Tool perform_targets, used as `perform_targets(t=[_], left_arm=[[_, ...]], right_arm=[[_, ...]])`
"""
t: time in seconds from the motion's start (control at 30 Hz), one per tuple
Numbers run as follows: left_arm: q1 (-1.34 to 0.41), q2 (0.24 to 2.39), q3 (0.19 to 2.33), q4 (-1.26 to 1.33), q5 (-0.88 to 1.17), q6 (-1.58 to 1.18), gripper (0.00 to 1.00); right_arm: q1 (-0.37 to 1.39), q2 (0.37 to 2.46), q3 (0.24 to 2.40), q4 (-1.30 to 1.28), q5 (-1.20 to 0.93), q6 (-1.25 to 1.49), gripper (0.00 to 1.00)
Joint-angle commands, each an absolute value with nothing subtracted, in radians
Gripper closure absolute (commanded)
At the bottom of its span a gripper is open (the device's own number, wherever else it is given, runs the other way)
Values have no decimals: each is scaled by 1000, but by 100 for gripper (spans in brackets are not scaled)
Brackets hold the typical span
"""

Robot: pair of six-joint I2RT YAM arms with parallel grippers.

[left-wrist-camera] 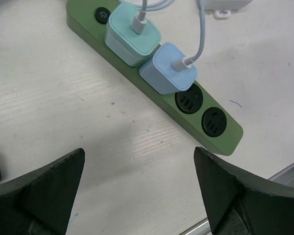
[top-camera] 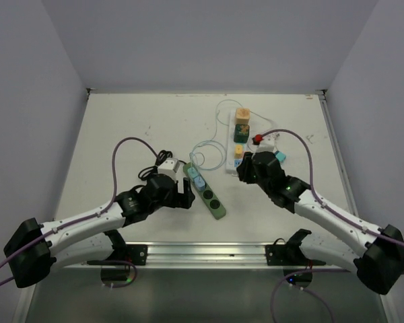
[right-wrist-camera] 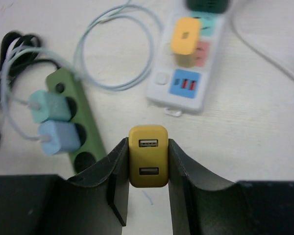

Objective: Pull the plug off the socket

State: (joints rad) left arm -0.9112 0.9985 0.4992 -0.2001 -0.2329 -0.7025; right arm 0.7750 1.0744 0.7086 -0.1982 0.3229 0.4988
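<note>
**Evidently free: yellow plug held clear of the strip**

Evidently the yellow plug was out of its socket. It sat clamped in the right gripper, pinched across two opposite flat sides, with its twin USB ports facing the wrist camera. It hung above bare table, apart from the white power strip, which lay further off. On that strip a blue socket showed empty beside an orange plug that was seated. The yellow plug's prongs were hidden on its far side, so their condition could not be read.

The plug looked like a small, hard plastic cube, probably light and stiff, and not something that would give under pressure. Its glossy, rounded shell seemed the one risk, since a smooth casing could slide between the pads if the squeeze slackened. The flat flanks looked the right place to hold it. No cable ran into it, so nothing should drag on it.

The left gripper stood wide apart and held nothing. It hovered near the green power strip, where a teal charger and a blue charger were plugged in side by side.
</note>
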Motion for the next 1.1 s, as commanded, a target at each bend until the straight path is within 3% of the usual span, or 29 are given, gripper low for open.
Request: perform_targets(t=[0.0, 0.1, 0.3, 0.83, 0.93, 1.03, 1.07], left_arm=[[-913, 999, 560, -279, -337, -663, 3], [-913, 1014, 603, -317, -388, -657, 3], [-911, 1035, 656, -367, -462, -624, 2], [-836, 1081, 661, -336, -456, -557, 0], [-836, 1078, 652, -333, -454, -558, 0], [-834, 1080, 647, -331, -453, -558, 0], [-836, 1083, 650, -331, -451, -558, 0]], right_arm=[[609, 993, 640, -221, 292, 563, 97], [383, 991, 595, -183, 158, 587, 96], [138, 1144, 623, -81, -59, 627, 96], [31, 1693, 1012, -18, -72, 614, 88], [25, 1736, 1034, -20, -84, 617, 83], [20, 1749, 1049, -34, -89, 614, 66], [18, 1752, 1055, -43, -87, 612, 55]])
